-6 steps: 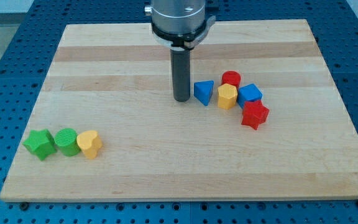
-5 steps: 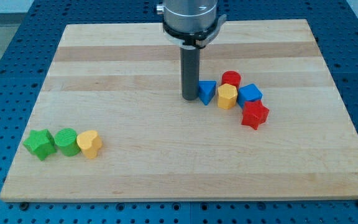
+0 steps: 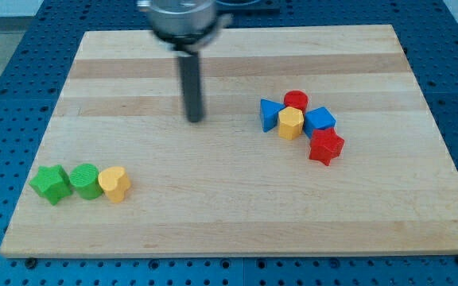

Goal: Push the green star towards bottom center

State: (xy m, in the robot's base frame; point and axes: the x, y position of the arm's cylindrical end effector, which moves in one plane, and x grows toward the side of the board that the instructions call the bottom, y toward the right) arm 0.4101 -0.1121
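My tip (image 3: 195,120): upper-middle of wooden desk (image 3: 229,214), touching no block; end effector is a bare rod, holding nothing | green star (image 3: 51,183): lower left, beside green cylinder (image 3: 85,181) and yellow heart (image 3: 115,183) | blue triangular block (image 3: 270,114): right of my tip.

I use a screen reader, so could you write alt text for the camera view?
A dark rod's tip sweeps mid-board over a wooden board, touching no block. At lower left sit a green star, green cylinder and yellow heart in a row; a cluster of red, blue and yellow blocks lies at right.
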